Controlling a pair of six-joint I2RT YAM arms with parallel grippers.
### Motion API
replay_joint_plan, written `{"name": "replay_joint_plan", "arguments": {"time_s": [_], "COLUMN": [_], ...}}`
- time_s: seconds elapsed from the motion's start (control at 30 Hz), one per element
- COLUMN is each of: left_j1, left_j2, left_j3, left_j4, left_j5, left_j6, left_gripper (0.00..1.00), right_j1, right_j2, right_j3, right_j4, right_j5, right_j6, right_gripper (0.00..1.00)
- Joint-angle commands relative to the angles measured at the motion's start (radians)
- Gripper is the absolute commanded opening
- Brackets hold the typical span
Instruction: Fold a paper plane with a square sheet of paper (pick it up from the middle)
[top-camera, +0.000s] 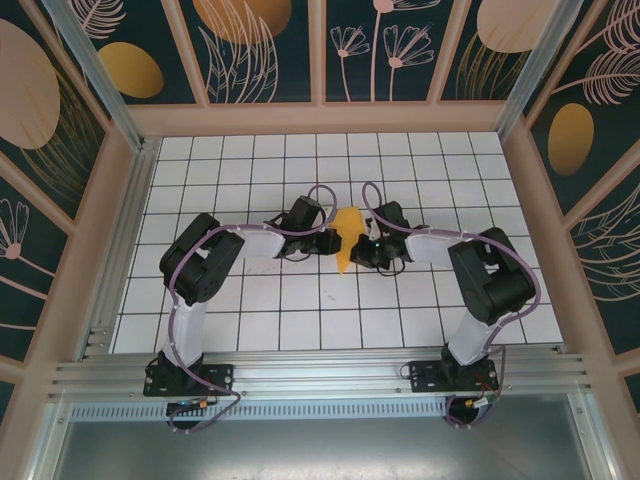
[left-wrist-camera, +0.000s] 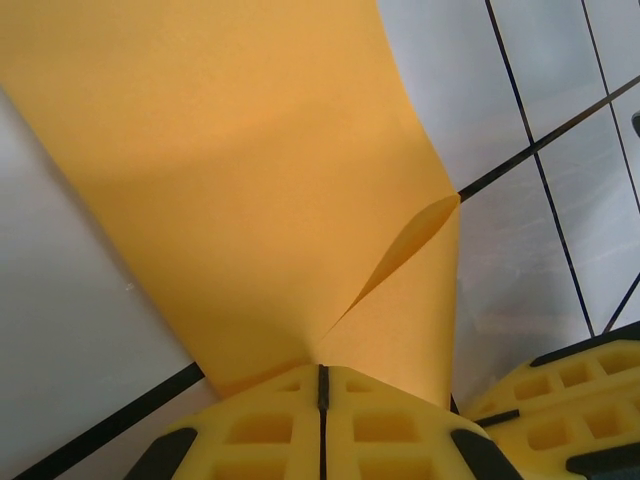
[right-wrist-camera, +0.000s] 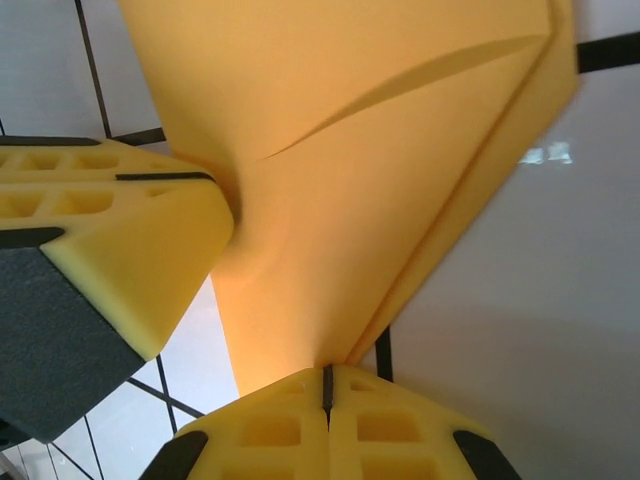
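Seen from above, 2 robot arms meet at the middle of a white gridded surface (top-camera: 250, 320). Between them they hold the paper plane (top-camera: 346, 245), an orange sheet partly folded to a taper, its point aimed toward the arms' bases. The left gripper (left-wrist-camera: 322, 378) is closed on one edge of the paper. The right gripper (right-wrist-camera: 326, 376) is closed on another edge, pinching layered flaps with a raised crease. The folding is still under way; what seems left is pressing down the loose flap and making more folds, then picking the plane up from the middle.
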Motion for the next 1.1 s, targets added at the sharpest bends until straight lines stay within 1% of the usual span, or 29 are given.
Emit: {"name": "replay_joint_plan", "arguments": {"time_s": [0.0, 0.13, 0.23, 0.3, 0.4, 0.53, 0.63, 0.7, 0.83, 1.0, 1.07], "left_j1": [-0.003, -0.003, -0.003, -0.003, -0.003, -0.003, -0.002, -0.003, -0.002, -0.002, -0.003], "left_j2": [0.026, 0.023, 0.021, 0.022, 0.024, 0.021, 0.021, 0.024, 0.019, 0.019, 0.018], "left_j3": [-0.019, -0.024, -0.025, -0.026, -0.022, -0.021, -0.022, -0.022, -0.023, -0.021, -0.021], "left_j4": [-0.025, -0.029, -0.032, -0.027, -0.026, -0.024, -0.023, -0.02, -0.021, -0.018, -0.019], "left_j5": [0.021, 0.018, 0.016, 0.018, 0.018, 0.016, 0.015, 0.019, 0.015, 0.018, 0.016], "left_j6": [-0.004, 0.002, 0.002, 0.001, -0.002, 0.001, 0.002, -0.001, 0.002, 0.0, 0.001], "left_gripper": [0.09, 0.09, 0.09, 0.09, 0.09, 0.09, 0.09, 0.09, 0.09, 0.09, 0.09], "right_j1": [0.019, 0.026, 0.038, 0.046, 0.051, 0.049, 0.05, 0.05, 0.05, 0.068, 0.084], "right_j2": [-0.052, -0.064, -0.076, -0.081, -0.043, 0.014, 0.031, 0.04, -0.01, -0.052, -0.056], "right_j3": [0.017, -0.02, -0.033, -0.038, -0.03, -0.053, -0.097, -0.101, -0.095, -0.067, -0.068], "right_j4": [0.002, 0.044, 0.049, 0.083, 0.117, 0.118, 0.149, 0.136, 0.104, 0.115, 0.119], "right_j5": [0.005, -0.03, -0.01, -0.026, -0.065, -0.024, -0.027, -0.025, 0.003, -0.062, -0.053], "right_j6": [0.007, 0.035, 0.051, 0.067, 0.078, 0.077, 0.085, 0.077, 0.076, 0.079, 0.089], "right_gripper": [0.03, 0.02, 0.03, 0.03, 0.03, 0.03, 0.03, 0.03, 0.03, 0.04, 0.04]}}
